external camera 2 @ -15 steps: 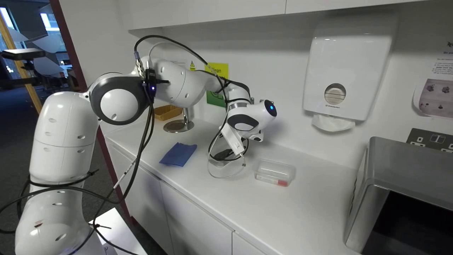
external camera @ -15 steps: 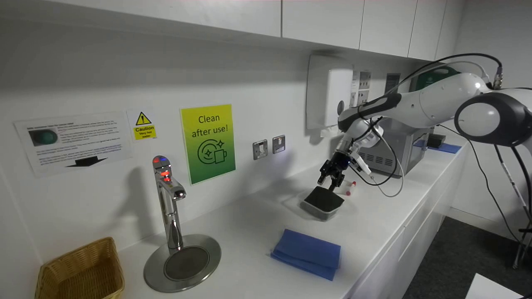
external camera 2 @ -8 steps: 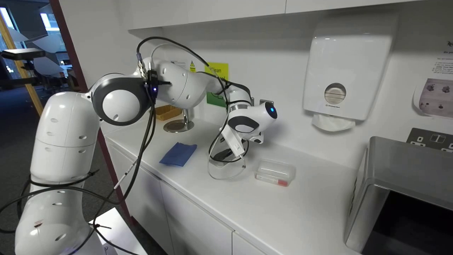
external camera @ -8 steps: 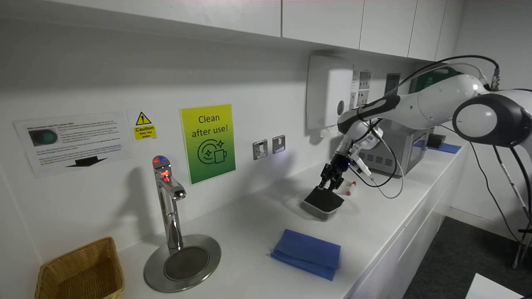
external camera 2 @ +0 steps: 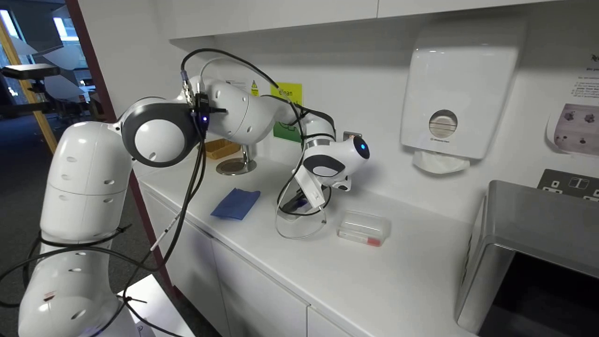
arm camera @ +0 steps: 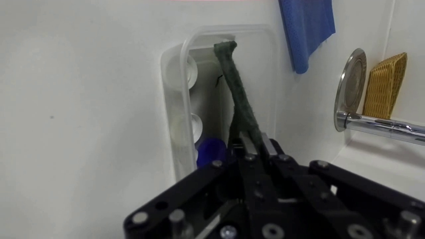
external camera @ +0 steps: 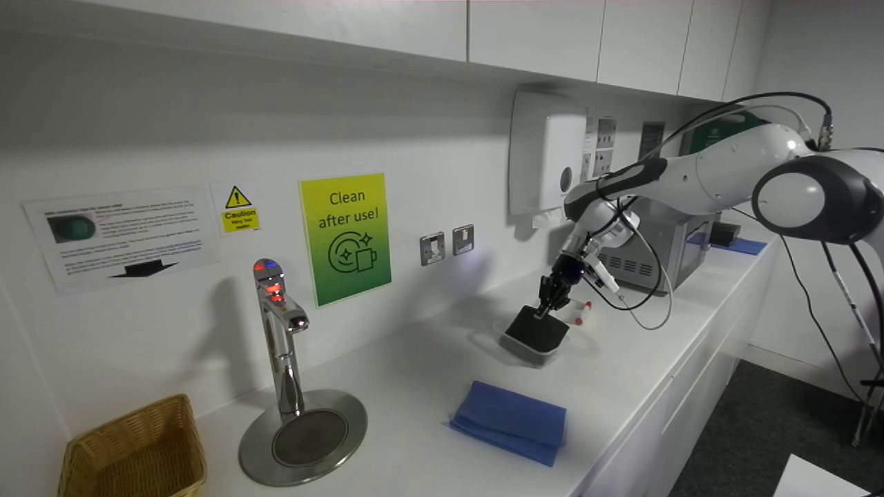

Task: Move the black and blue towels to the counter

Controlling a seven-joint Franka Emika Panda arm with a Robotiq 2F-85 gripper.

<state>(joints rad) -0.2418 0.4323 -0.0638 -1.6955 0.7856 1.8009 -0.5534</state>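
The black towel, dark greenish in the wrist view, stands folded over a clear tub. My gripper is shut on it, cloth pinched between the two metal pads. An exterior view shows the black towel still over the tub, with the gripper at its far edge. From another side the wrist housing mostly hides the jaws. The blue towel lies folded flat on the white counter, apart from the tub, and also shows in the wrist view.
A wicker basket, chrome tap and steel drain occupy the near end of the counter. Behind the gripper sit a clear container with red-ended items and a microwave. Another blue cloth lies at the far end.
The jaws have come together from wide apart and taken hold of the black towel. Its visible edge has shifted slightly, and the wrist has moved a little. The blue towel has stayed put.
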